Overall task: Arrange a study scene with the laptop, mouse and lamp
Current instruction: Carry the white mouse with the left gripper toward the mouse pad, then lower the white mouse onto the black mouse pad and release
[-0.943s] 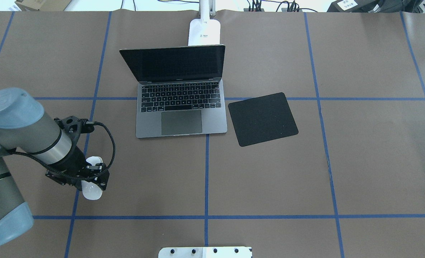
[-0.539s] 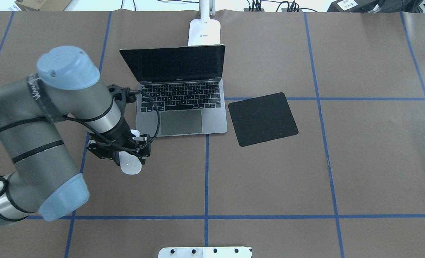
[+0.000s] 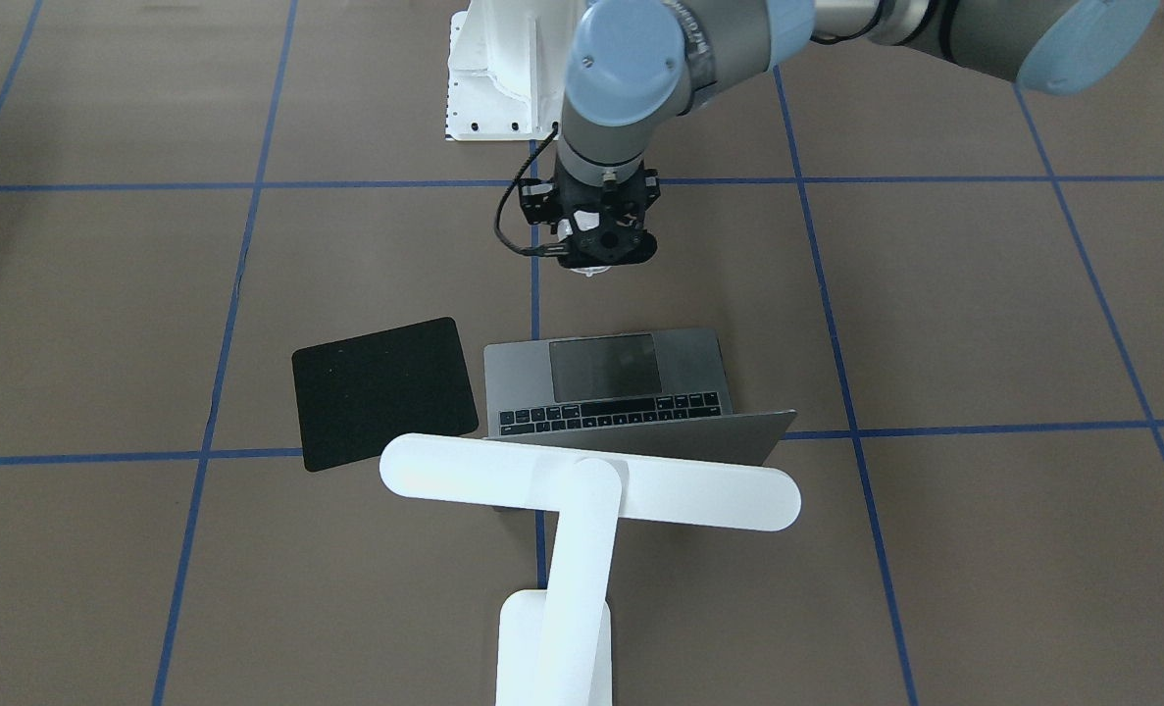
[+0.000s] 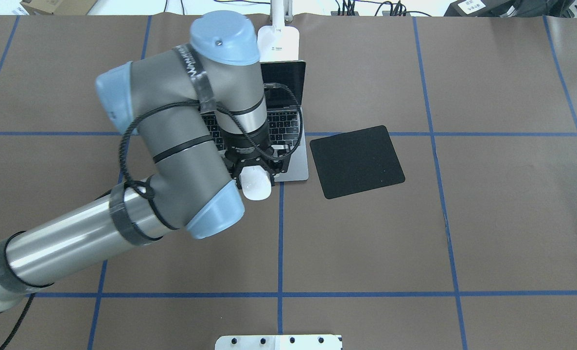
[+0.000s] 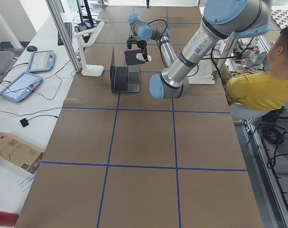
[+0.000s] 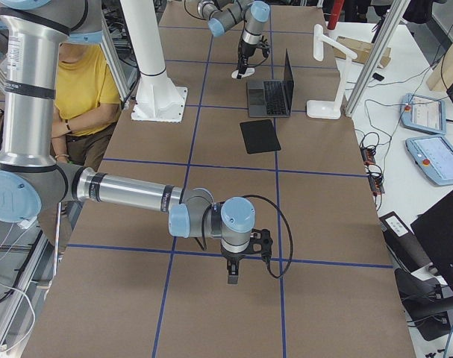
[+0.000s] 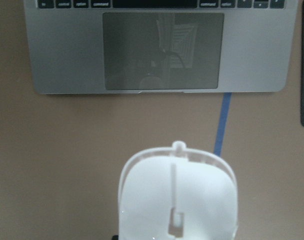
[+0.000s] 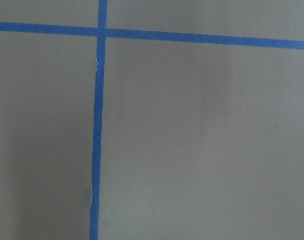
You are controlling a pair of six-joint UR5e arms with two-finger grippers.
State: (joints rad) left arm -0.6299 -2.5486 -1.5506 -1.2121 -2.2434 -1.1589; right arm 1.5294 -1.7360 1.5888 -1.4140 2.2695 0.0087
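The white mouse [image 4: 256, 187] is held in my left gripper [image 4: 256, 171], which is shut on it, above the table just in front of the laptop's front edge. The left wrist view shows the mouse [image 7: 178, 200] up close, with the trackpad beyond it. The open grey laptop [image 3: 631, 378] stands mid-table, partly hidden by my left arm in the overhead view [image 4: 295, 167]. The white lamp [image 3: 591, 485] stands behind the laptop's lid, its base [image 4: 278, 43] at the far edge. My right gripper [image 6: 232, 280] hangs low over bare table far off; I cannot tell its state.
A flat black square pad [image 4: 356, 161] lies just right of the laptop. A white ribbed pedestal [image 3: 493, 69] stands at the robot's side of the table. Blue tape lines [image 8: 97, 125] cross the brown table cover. An operator in yellow [image 5: 257, 90] sits by the table.
My left arm has swung right and up the overhead view with the mouse in its gripper, from the table's left part to the middle of the laptop's front edge.
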